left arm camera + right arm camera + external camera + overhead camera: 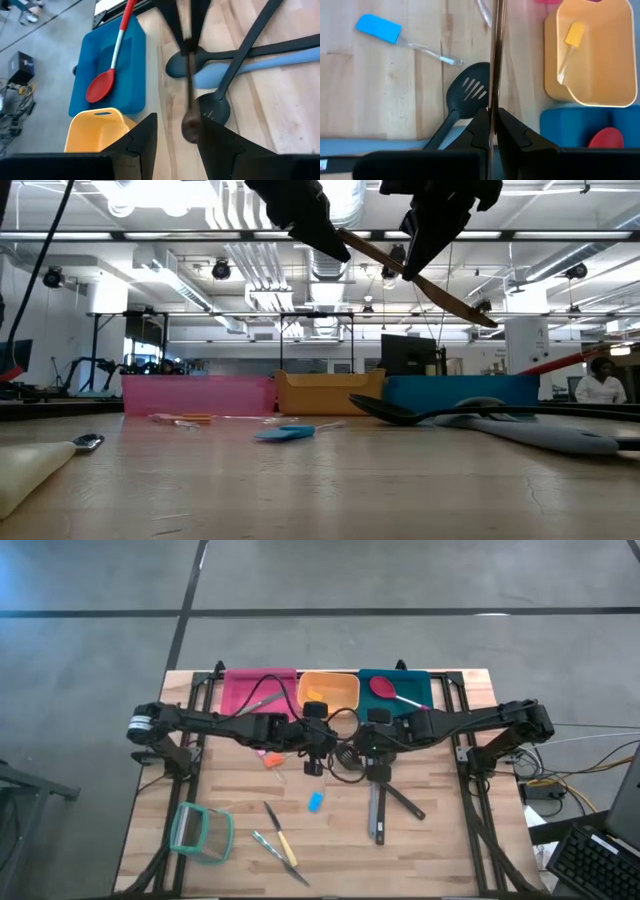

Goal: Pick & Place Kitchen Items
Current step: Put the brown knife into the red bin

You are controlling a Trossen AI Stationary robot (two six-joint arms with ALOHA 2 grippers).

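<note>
Nearest the table's front edge lie the slim yellow-handled knives [282,843]. Just behind them is a small blue spatula [315,802]. To its right a grey spatula [376,812] and a black slotted spoon [405,802] cross each other.

Above these, over mid-table, the two arms meet around a wooden spoon [420,278], held clear of the boards and slanting. The right gripper [492,125] has its fingers pressed onto the thin handle. The left gripper [175,142] has its fingers [142,140] spread to either side of the spoon's handle end. Whether one pad touches the wood is hard to tell from that view.

The spoon looks light, stiff and dry, so it should be neither slippery nor fragile. The slim round handle could swivel in a pinch taken far from the middle, since the bowl end is the heavier. A hold near mid-handle, or just behind the bowl, should keep it from drooping.

Farthest back stand the pink bin [235,690], the orange bin [352,690] and the teal bin [420,685], the last holding a red spoon [383,687].
</note>
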